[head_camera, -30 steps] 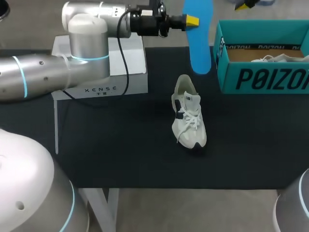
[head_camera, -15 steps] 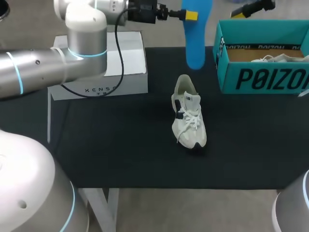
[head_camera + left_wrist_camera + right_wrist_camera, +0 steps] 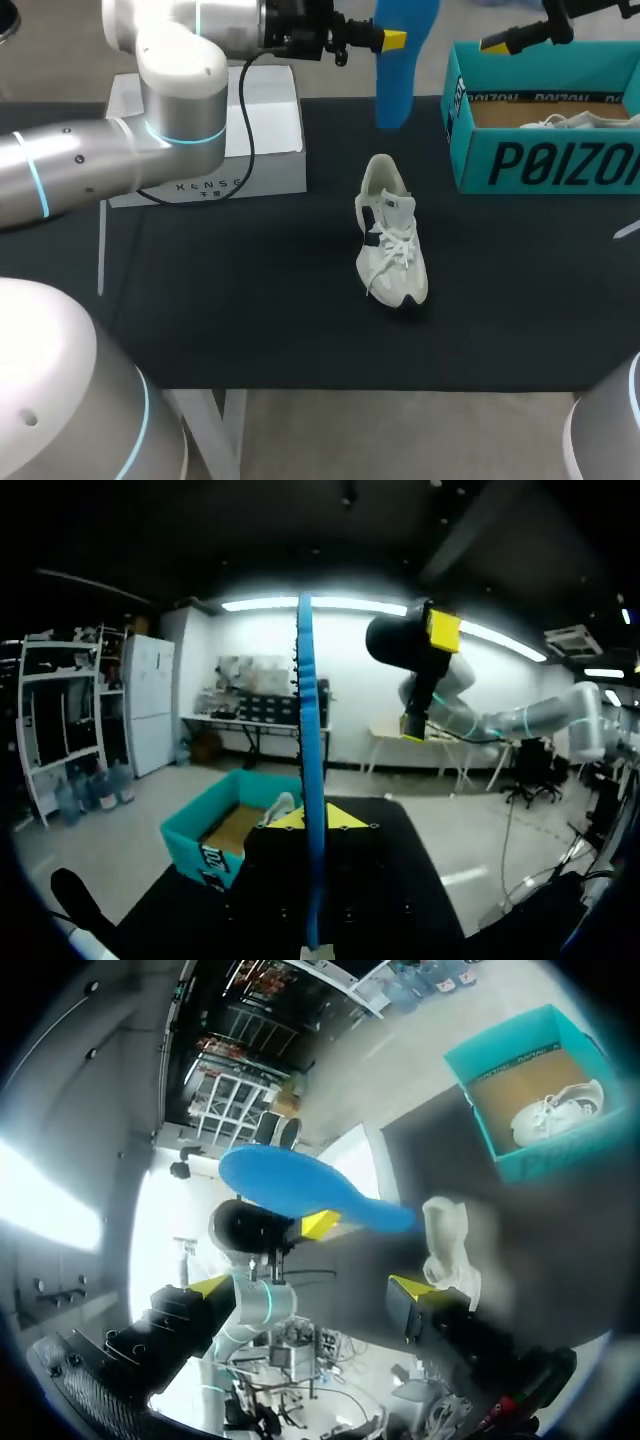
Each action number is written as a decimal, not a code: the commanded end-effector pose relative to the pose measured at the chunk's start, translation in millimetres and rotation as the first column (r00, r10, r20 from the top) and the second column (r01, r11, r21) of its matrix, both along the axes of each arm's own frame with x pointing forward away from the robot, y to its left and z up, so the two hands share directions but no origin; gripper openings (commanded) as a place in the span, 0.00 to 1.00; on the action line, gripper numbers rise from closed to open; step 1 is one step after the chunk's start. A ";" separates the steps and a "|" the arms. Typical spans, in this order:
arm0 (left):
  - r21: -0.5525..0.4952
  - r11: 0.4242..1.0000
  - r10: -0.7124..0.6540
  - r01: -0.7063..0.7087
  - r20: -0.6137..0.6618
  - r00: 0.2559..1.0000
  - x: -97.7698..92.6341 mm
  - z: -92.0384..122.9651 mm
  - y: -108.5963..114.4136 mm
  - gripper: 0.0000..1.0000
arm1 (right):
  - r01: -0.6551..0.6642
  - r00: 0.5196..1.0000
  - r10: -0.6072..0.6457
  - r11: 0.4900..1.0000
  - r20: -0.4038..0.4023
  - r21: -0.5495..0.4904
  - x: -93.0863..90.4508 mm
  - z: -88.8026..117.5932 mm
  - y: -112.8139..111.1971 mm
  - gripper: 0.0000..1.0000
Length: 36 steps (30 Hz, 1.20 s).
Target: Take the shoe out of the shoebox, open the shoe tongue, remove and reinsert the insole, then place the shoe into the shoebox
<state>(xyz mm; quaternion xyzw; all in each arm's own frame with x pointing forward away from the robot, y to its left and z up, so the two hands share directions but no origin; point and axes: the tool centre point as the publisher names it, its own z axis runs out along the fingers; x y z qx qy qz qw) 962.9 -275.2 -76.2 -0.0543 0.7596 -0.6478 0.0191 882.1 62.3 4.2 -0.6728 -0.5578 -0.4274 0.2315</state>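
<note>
The insole (image 3: 393, 75) is being carried higher and farther from the shoe (image 3: 392, 245) than a second ago. It is being held upright in the left gripper (image 3: 395, 40), whose yellow tips are being pressed on it from both sides. The right gripper (image 3: 500, 42) is being brought further into the head view, above the far side of the shoebox (image 3: 540, 160). Its fingers are being kept wide apart, with nothing between them. The shoe is being left where it was on the worktop (image 3: 250, 290), laces up, well apart from both grippers.

The removal of the insole is therefore being judged as done, with reinsertion as the step still being awaited. Whether a handover to the right gripper is being prepared cannot be told.

The shoebox is being kept open at the top. A second shoe (image 3: 585, 120) is being held in it, lying on the brown floor. Nothing of the inside of the white box (image 3: 265, 130) behind the left arm is being shown.
</note>
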 end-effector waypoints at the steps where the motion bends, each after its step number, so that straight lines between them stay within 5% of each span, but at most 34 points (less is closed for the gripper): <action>1: 0.001 0.989 0.102 -0.149 0.719 0.687 -6.5 -2.5 -1.1 0.00 | 0.003 1.000 -0.003 1.000 0.001 0.005 -0.4 -3.8 2.4 1.00; 7: 0.001 0.989 0.102 -0.149 0.719 0.687 -6.5 -2.5 -1.1 0.00 | -0.006 1.000 0.006 1.000 -0.006 -0.001 0.6 -6.8 5.1 1.00; 9: 0.208 0.957 -0.086 -0.204 0.870 0.485 -6.8 -7.6 -4.6 0.00 | -0.005 1.000 0.005 1.000 -0.005 0.004 1.4 -6.6 5.4 1.00; 10: 0.216 0.960 -0.114 -0.177 0.882 0.457 -7.1 -7.3 -5.3 0.00 | -0.003 1.000 0.003 1.000 -0.004 0.011 1.7 -6.3 5.5 1.00; 14: 0.343 0.867 -0.337 -0.361 0.938 0.082 -1.6 -4.1 -6.5 0.00 | -0.005 1.000 0.005 1.000 -0.005 0.013 1.2 -6.4 5.4 1.00; 27: 0.286 0.868 -0.284 -0.406 0.956 0.067 -0.9 3.9 -6.5 0.00 | 0.003 1.000 -0.002 0.998 -0.008 0.063 1.2 -8.2 3.4 1.00; 30: 0.287 0.838 -0.337 -0.465 0.941 -0.026 7.8 3.0 9.6 0.00 | 0.010 1.000 -0.009 0.997 -0.010 0.076 1.5 -8.1 -0.4 1.00; 36: 0.139 0.914 -0.241 -0.380 0.942 -0.233 3.0 12.3 14.4 0.00 | 0.003 1.000 -0.001 0.995 -0.018 0.105 0.5 -9.3 -2.9 1.00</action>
